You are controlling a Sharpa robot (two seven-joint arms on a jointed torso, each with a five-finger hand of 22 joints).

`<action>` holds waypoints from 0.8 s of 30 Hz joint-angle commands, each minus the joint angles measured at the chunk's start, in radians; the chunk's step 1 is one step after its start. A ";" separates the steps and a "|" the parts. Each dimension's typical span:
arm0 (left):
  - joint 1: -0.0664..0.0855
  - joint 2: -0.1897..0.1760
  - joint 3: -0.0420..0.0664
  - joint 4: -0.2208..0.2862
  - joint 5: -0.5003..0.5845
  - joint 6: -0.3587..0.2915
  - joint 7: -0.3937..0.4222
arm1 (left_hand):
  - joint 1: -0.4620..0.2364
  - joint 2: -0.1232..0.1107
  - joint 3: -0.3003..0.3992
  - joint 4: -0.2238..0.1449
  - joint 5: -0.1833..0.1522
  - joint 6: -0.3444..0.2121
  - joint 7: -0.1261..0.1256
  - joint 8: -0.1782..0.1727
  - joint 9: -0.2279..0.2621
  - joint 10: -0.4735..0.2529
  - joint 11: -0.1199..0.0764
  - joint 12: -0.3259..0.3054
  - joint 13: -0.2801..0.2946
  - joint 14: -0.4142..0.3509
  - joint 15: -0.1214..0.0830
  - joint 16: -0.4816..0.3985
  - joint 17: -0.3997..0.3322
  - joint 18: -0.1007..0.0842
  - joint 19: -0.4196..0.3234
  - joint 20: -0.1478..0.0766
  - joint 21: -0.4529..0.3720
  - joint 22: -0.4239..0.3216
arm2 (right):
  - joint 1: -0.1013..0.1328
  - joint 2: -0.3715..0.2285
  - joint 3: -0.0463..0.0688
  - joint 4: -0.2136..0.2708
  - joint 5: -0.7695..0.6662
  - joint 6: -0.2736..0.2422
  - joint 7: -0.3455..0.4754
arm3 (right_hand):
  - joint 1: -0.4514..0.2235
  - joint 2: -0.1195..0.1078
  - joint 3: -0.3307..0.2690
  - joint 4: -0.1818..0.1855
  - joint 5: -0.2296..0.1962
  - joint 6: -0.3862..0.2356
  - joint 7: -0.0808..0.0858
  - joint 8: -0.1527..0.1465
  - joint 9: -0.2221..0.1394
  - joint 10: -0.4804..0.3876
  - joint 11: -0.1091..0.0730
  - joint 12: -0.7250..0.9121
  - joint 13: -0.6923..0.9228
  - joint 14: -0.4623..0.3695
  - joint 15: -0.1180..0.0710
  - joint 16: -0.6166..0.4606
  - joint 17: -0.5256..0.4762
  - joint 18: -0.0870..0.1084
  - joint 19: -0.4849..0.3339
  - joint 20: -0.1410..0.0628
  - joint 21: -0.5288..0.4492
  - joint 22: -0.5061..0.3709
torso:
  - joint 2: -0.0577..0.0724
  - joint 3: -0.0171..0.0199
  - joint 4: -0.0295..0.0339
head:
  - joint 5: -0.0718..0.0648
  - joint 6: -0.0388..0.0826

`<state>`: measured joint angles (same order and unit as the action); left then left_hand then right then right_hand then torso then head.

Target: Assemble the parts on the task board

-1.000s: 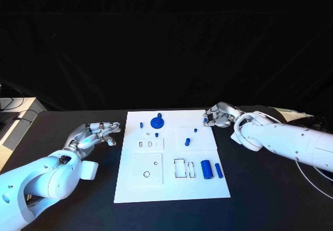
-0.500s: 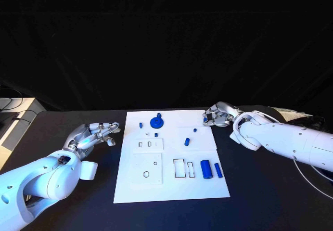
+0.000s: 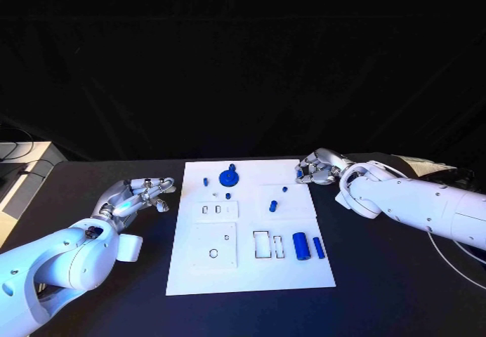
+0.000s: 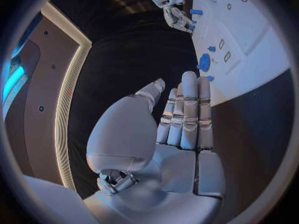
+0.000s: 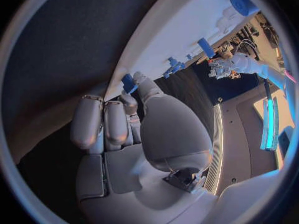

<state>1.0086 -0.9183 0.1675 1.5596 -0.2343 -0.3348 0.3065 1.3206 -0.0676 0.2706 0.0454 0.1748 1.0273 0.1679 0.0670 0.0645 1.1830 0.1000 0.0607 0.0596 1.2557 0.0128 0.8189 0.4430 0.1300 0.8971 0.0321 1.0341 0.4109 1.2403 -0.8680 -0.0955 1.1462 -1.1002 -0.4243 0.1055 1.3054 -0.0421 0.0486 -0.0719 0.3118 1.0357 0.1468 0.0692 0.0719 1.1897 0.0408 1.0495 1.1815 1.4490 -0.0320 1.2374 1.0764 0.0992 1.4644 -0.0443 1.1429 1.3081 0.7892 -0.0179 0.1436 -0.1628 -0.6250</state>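
Left hand empty, right holding a small blue part: left silver many-fingered hand (image 3: 142,194) spread beside flat white task board (image 3: 203,281), right silver hand (image 3: 317,168) curled at board's far corner. Small blue parts (image 3: 302,246) lie on board. I'd approach slowly, pinch one part squarely.

The counter (image 3: 91,182) was black. On it lay the white task board (image 3: 253,274), marked with thin dark outlines of rectangles and small ovals. The parts were blue: a round piece (image 3: 228,178), a small peg (image 3: 273,206), a thick cylinder (image 3: 302,246) and a thinner one (image 3: 319,248). The left hand (image 3: 142,195) and right hand (image 3: 317,169) were silver, on white arms. The backdrop (image 3: 243,77) was black.
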 commanded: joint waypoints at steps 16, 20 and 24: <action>0.000 0.001 0.001 0.001 0.000 0.017 0.008 | -0.002 0.007 -0.001 -0.002 -0.005 -0.007 0.000 -0.004 0.000 -0.005 0.001 -0.001 0.001 -0.007 0.003 0.004 -0.001 0.008 -0.005 0.002 0.005 -0.001 | -0.001 0.000 0.000 -0.004 0.001 0.014 -0.003 | -0.001 0.009 -0.002 0.003 -0.005 0.009 -0.002 -0.003 0.000 0.000 -0.006 0.002 0.002 -0.003 -0.007 -0.001 0.001 -0.007 0.056 -0.006 0.002 0.158 | 0.000 0.0005 -0.0002 | -0.003 0.000; -0.001 0.001 0.001 0.001 0.000 0.017 0.008 | -0.002 0.007 -0.001 -0.002 -0.005 -0.007 0.000 -0.004 0.000 -0.005 0.001 -0.001 0.001 -0.007 0.003 0.004 -0.001 0.008 -0.005 0.002 0.005 -0.001 | -0.001 0.000 0.000 -0.004 0.001 0.013 -0.003 | -0.002 0.015 0.000 0.003 -0.003 0.015 -0.004 -0.003 0.000 0.000 -0.008 0.002 0.003 -0.003 -0.008 -0.001 0.001 -0.007 0.056 -0.007 0.003 0.158 | 0.000 0.0002 -0.0004 | -0.003 -0.001; -0.001 0.001 0.001 0.001 0.000 0.016 0.008 | -0.002 0.007 -0.001 -0.002 -0.005 -0.007 0.000 -0.004 0.000 -0.005 0.001 -0.001 0.001 -0.007 0.003 0.004 -0.001 0.008 -0.005 0.002 0.005 -0.001 | -0.001 0.000 0.000 -0.003 0.001 0.010 -0.001 | -0.002 0.035 0.009 0.004 -0.005 0.035 -0.012 0.001 0.001 0.001 -0.012 0.002 0.004 -0.003 -0.011 -0.002 0.001 -0.008 0.056 -0.009 0.003 0.158 | 0.000 0.0001 -0.0005 | -0.003 -0.002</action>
<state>1.0080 -0.9189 0.1676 1.5592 -0.2343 -0.3343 0.3059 1.3206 -0.0676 0.2706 0.0454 0.1748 1.0273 0.1679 0.0671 0.0646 1.1830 0.1000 0.0608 0.0596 1.2557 0.0128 0.8189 0.4431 0.1299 0.8971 0.0321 1.0341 0.4110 1.2400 -0.8683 -0.0956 1.1425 -1.0970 -0.4215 0.1013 1.3066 -0.0142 0.0531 -0.0674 0.3118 1.0670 0.1340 0.0692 0.0719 1.1908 0.0332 1.0495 1.1850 1.4454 -0.0356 1.2374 1.0762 0.0991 1.4654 -0.0453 1.1429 1.3078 0.7893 -0.0174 0.1430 -0.1661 -0.6258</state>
